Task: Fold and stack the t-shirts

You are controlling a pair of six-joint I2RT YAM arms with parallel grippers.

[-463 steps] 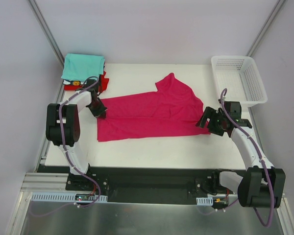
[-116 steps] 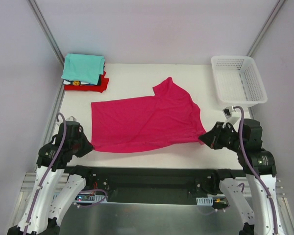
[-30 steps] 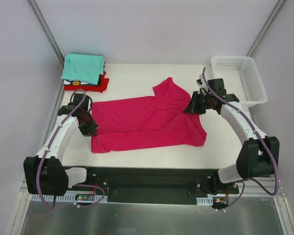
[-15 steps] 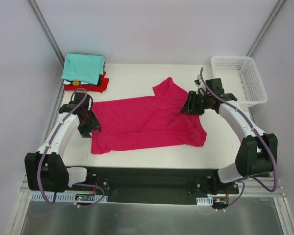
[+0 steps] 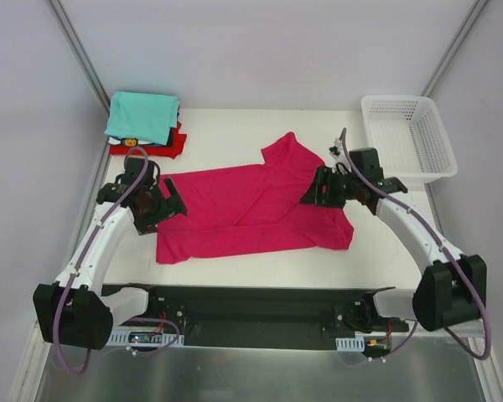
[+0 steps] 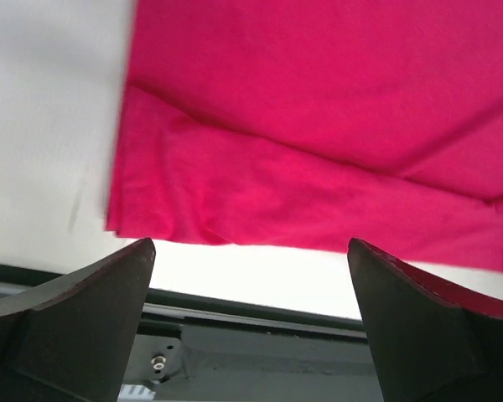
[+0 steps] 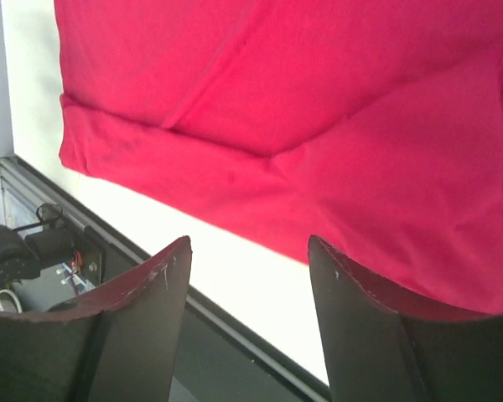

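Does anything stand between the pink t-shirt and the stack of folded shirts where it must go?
Nothing visible: bare table separates the pink t-shirt from the folded stack. The left end effector hangs nearby.

You have the large t-shirt point(image 5: 251, 205) lying across the middle of the table point(image 5: 235, 126), its near edge doubled over onto itself and one sleeve reaching toward the far side. The stack of folded t-shirts point(image 5: 144, 121) sits in the far left corner, well apart from it. The basket point(image 5: 397, 100) stands at the far right corner. Your left gripper point(image 5: 173, 199) is at the shirt's left edge and your right gripper point(image 5: 310, 191) is over its right part, just before the sleeve. Neither touches the cloth.
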